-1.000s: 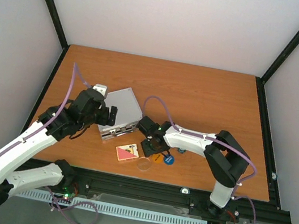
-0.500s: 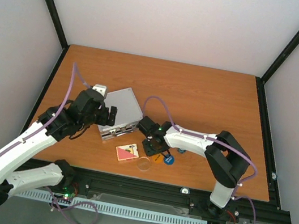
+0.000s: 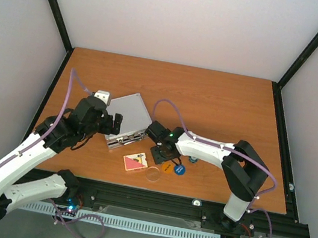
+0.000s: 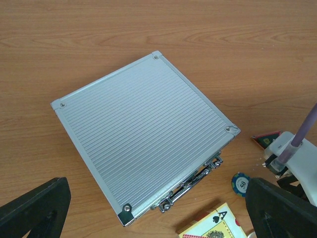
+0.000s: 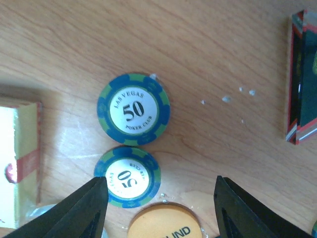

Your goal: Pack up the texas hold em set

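Silver case lies closed on the wooden table, left gripper spread wide above it, empty. Right gripper stands part-open over two blue chips, apparently gripping neither.

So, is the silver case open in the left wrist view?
No, the silver case lies shut on the table, ribbed top up, with its latches along the front edge.
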You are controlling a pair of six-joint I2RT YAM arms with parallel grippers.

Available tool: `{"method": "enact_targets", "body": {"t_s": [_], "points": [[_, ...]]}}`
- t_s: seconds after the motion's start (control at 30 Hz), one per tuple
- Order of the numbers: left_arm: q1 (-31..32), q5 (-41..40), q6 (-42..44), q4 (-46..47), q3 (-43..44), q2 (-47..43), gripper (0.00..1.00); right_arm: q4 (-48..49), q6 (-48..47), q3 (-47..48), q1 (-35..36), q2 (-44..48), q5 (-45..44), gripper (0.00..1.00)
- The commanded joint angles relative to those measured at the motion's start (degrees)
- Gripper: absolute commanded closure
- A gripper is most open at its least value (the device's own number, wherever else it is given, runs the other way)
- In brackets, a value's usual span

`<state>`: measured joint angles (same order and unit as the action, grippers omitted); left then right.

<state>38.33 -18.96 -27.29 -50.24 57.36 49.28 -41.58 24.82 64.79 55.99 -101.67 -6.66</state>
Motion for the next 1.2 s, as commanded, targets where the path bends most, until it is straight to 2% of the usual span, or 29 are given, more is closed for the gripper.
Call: {"method": "enact_targets", "body": {"t_s": [0.0,0.2,0.37,1.17], "points": [[0.04,-0.56,-1.06,-0.17,-0.20,-0.80,0.00,-0.51,-0.39,3.31,-0.13,-0.02,0.13,0.39],[0.08,-0.24,-1.02,-0.20,0.12,-1.01,0.00,0.09,-2.20,6.60,-0.11,-3.20,2.14,0.39],[0.04,-0.68,-0.69,-0.77,0.55,-1.10,0.00,-0.71,-3.12,8.09,-0.82,-4.61,3.92,0.32],[0.08,-1.89,-1.19,-1.00,0.39,-2.07,0.00,-3.64,-10.00,11.23,-3.17,-11.25,6.27,0.32]]}}
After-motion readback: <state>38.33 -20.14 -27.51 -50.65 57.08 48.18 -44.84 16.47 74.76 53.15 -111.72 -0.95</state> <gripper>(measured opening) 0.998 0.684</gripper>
